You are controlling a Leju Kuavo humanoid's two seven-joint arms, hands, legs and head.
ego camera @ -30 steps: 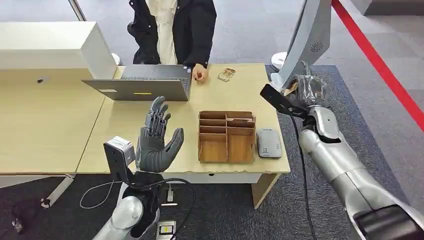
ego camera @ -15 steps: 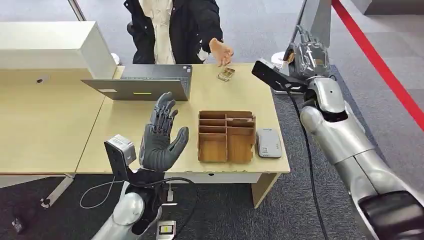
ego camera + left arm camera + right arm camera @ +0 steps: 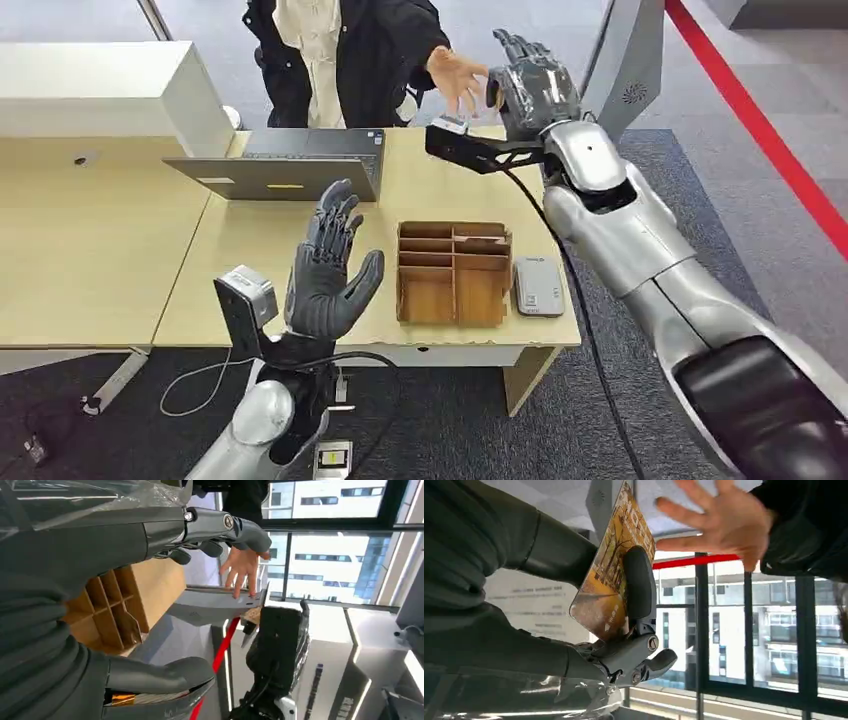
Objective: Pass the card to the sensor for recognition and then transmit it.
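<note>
Handover stage: right hand (image 3: 530, 85) raised beyond the worktop (image 3: 250, 240), fingers (image 3: 639, 582) clamped on the card (image 3: 611, 575), near a person's open hand (image 3: 719, 522). Left hand (image 3: 325, 275) idle, fingers apart. Risk: premature release would drop the card.

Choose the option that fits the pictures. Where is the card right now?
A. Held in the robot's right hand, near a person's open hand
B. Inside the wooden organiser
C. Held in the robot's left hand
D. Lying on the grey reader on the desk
A: the right hand pinches the card close to the person's hand.
</note>
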